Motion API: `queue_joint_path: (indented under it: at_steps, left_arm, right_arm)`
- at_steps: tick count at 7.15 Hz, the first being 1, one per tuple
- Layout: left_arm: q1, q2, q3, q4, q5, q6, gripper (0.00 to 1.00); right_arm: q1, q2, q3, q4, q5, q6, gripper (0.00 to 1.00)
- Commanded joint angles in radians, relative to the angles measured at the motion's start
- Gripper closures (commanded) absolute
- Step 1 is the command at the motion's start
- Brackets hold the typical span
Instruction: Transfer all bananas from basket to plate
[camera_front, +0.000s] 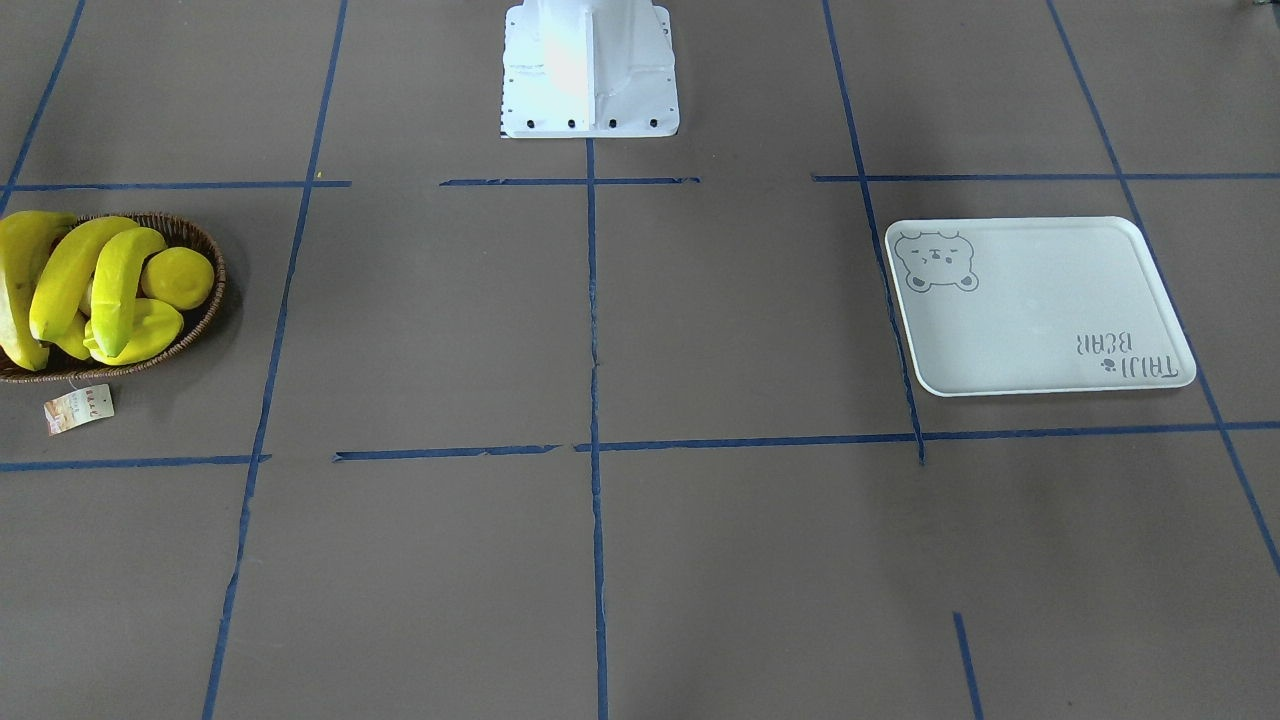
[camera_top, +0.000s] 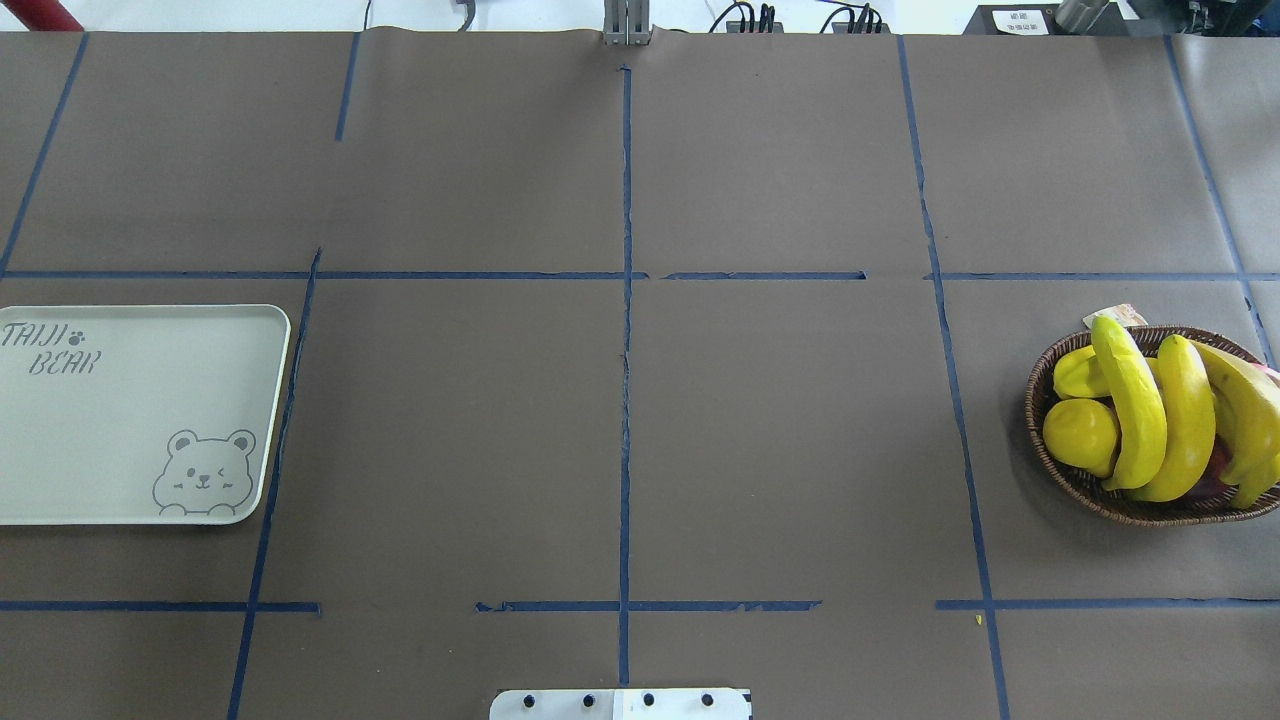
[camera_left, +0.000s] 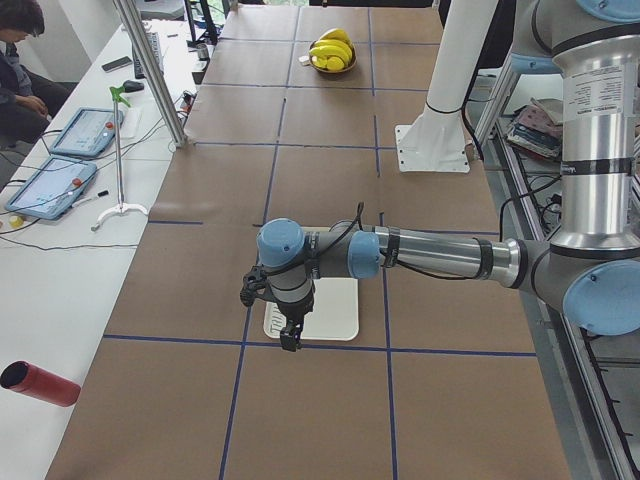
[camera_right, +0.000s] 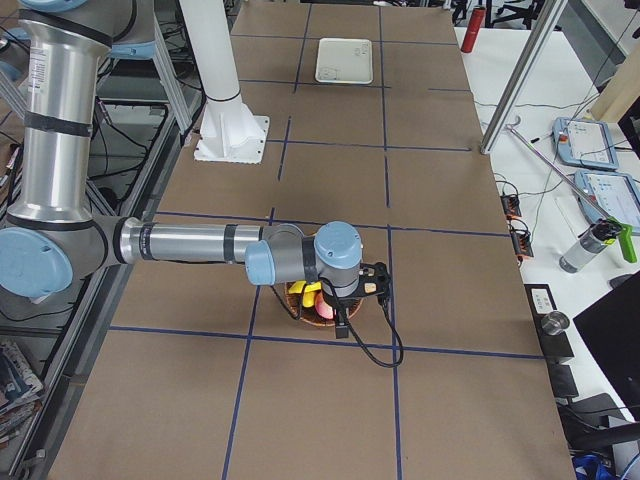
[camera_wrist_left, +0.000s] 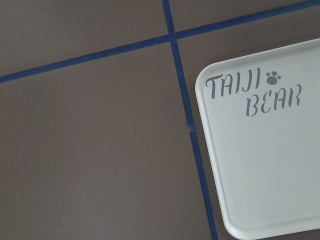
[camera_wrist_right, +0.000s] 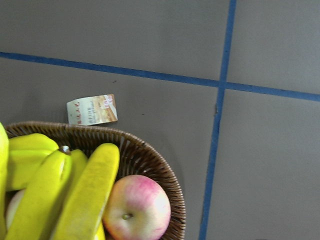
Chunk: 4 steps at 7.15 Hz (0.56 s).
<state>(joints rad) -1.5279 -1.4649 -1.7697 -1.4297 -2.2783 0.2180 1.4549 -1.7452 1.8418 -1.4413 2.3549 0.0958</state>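
You'll find the bananas (camera_top: 1130, 400) glossy yellow, curved and dark at the stems. They are piled side by side in the basket (camera_top: 1085, 485), directly under the right gripper (camera_right: 342, 325). The basket is a shallow oval of dark-brown wicker, and its paper tag (camera_wrist_right: 92, 110) lies just outside the rim. The plate (camera_top: 110, 430) is a pale rectangular tray with rounded corners, a bear face and "TAIJI BEAR" lettering. It lies flat beneath the left gripper (camera_left: 290, 338), lettered end right below it.

Glossy bananas (camera_top: 1130, 410), woven wicker basket (camera_top: 1088, 490), matt plate (camera_top: 120, 430)
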Motion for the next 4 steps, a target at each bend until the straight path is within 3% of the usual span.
queue_joint_path:
  at_steps: [1,3,4]
  left_arm:
    - [0.0,0.0,0.001,0.0,-0.001,0.0,0.0]
    - [0.0,0.002,0.001,0.0,-0.001,0.0,0.0]
    - [0.0,0.002,0.001,0.0,-0.001,0.0,0.0]
  right_arm:
    - [-0.108,-0.007,0.126,-0.004,-0.012,0.204,0.0]
    - [-0.252,-0.011,0.18,0.012,-0.116,0.382,0.01]
    - [-0.295,-0.087,0.172,0.129,-0.127,0.412,0.01]
